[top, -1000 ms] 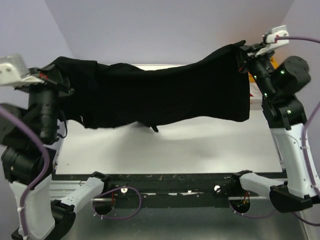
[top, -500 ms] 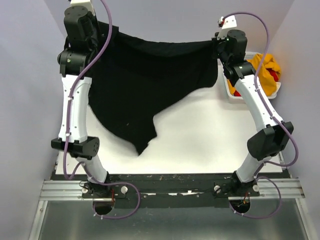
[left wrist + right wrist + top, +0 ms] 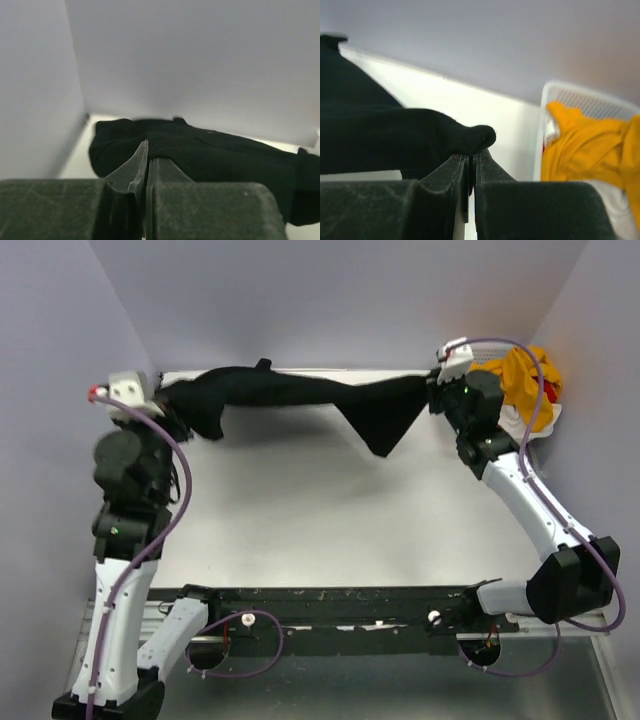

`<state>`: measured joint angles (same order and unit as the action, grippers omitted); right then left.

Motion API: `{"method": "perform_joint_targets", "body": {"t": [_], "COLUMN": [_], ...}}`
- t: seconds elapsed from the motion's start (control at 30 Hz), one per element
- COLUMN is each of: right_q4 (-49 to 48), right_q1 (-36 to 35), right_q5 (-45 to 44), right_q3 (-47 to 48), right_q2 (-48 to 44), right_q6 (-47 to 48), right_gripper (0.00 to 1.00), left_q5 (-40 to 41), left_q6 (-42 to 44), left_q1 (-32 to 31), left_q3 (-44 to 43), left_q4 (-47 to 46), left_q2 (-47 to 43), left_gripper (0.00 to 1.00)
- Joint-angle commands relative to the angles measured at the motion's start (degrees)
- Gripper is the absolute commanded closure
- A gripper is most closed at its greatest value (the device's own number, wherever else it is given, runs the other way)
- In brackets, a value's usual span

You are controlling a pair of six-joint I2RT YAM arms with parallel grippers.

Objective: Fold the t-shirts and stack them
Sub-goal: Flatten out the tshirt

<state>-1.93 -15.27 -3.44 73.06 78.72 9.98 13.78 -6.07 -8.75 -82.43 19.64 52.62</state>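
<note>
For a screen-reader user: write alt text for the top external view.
A black t-shirt is stretched between the left gripper and the right gripper along the far edge of the white table, one flap drooping near the right end. A mustard-yellow shirt lies heaped at far right.

Black t-shirt (image 3: pixel 290 392) bars the far edge; basket (image 3: pixel 585 97) crowds the right corner.
</note>
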Motion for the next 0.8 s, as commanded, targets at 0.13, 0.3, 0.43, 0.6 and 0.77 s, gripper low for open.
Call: {"method": "perform_joint_targets", "body": {"t": [0.13, 0.3, 0.43, 0.6, 0.77], "right_q4": [-2.9, 8.1, 19.3, 25.4, 19.1], "right_q1": [0.3, 0.3, 0.4, 0.4, 0.3], "right_q5": [-1.0, -13.2, -16.4, -20.7, -11.1], "right_q3": [-25.4, -34.7, -35.7, -31.8, -29.5], "right_q2": [-11.2, -15.5, -12.4, -9.4, -9.7], "right_q6": [-7.9, -38.1, -44.9, -46.2, -40.8], "right_gripper": [0.77, 0.49, 0.28, 0.15, 0.04], "left_q5": [-13.2, -15.7, -21.7, -19.6, -10.9], "left_q6": [-32.9, -41.4, -43.1, -46.1, -48.3], "left_q1": [-1.2, -3.1, -3.5, -6.7, -9.9], "left_q3": [50.9, 62.5, 67.6, 66.2, 57.1], "left_q4": [-1.6, 6.4, 8.5, 15.4, 23.5], "left_q2": [-19.5, -27.8, -29.1, -29.2, -31.6], "left_gripper": [1.0, 1.0, 0.97, 0.45, 0.01]}}
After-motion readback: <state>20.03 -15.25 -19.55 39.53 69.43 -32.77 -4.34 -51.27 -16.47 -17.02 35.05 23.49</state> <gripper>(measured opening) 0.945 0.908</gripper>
